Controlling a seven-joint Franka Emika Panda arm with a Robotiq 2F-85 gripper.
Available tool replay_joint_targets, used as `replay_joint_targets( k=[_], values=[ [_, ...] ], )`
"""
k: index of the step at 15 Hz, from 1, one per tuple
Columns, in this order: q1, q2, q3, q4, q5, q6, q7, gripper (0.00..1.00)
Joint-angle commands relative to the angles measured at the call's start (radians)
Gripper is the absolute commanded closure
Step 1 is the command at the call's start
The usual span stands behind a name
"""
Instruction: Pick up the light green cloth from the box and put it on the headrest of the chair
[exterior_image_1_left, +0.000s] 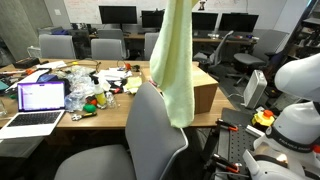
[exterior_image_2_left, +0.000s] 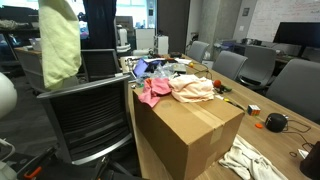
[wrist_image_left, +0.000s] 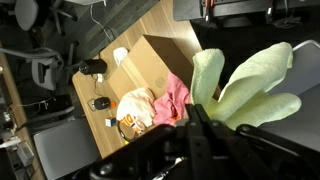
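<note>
hanging cloth above chair, box just beside chair, cloth pile on box, laptop on table

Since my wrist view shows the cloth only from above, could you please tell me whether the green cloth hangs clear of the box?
Observer: Yes, the cloth hangs free, apart from the box.
Operator: Where is its lower end relative to the chair?
Observer: About level with the top of the chair back; contact is unclear.
Operator: Is anything beside the chair?
Observer: An open laptop stands on the table.
</note>
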Motion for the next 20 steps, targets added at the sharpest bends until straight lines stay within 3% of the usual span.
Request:
replay_joint_targets(
  k=[1,2,3,5,11,14,20],
  values=[
    [-0.147,-0.080,0.018,0.101,0.082,0.001,-0.129,0.98],
    [-0.158,-0.088,0.011,0.102,0.089,0.002,-0.150,0.97],
    [-0.175,-0.101,0.010,0.106,0.095,0.004,-0.168,0.71],
    [-0.204,-0.116,0.010,0.127,0.102,-0.006,-0.202,0.69],
    [-0.239,-0.128,0.011,0.154,0.123,-0.004,-0.250,0.23],
    [-0.223,-0.118,0.000,0.110,0.128,0.004,-0.261,0.01],
    [-0.212,-0.090,0.010,0.050,0.127,0.004,-0.328,0.00]
  ],
)
